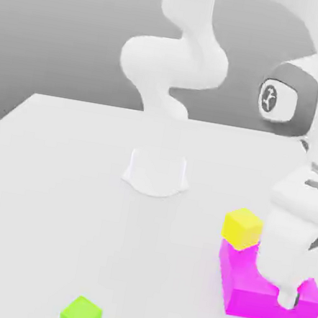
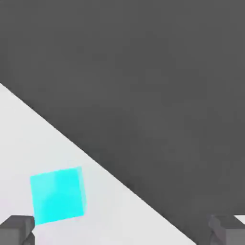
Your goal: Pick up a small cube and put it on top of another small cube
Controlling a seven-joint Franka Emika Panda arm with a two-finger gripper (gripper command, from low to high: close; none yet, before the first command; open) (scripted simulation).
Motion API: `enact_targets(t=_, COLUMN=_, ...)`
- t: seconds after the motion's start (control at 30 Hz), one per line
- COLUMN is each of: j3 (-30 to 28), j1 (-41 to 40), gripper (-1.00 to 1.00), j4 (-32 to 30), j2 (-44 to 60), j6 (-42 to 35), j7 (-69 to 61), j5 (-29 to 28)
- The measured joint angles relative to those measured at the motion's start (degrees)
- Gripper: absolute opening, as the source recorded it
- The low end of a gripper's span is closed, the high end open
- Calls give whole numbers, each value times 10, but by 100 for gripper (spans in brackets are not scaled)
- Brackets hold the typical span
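logo on arm, unreadable

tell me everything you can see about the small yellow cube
The small yellow cube is plain, matte, bright yellow and looks like solid plastic, with no markings. It sits upright and level on top of the far left corner of the magenta block, resting on it, at the exterior view's right, on the white table. The gripper beside it does not touch it.
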Motion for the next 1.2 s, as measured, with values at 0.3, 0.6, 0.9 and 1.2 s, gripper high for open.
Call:
enact_targets(t=0.3, j3=-13, j1=36, gripper=-100, j4=25, j2=160, j6=82, j7=3, j5=-40)
enact_targets(t=0.6, j3=0, j1=26, gripper=-100, j4=14, j2=110, j6=43, j7=-7, j5=-26)
enact_targets(t=0.9, j3=-99, j1=-82, gripper=-100, j4=-83, j2=-16, j6=18, j7=80, j5=51)
enact_targets(t=1.2, j3=-159, j1=-154, gripper=100, j4=-117, j2=21, j6=89, j7=123, j5=112)
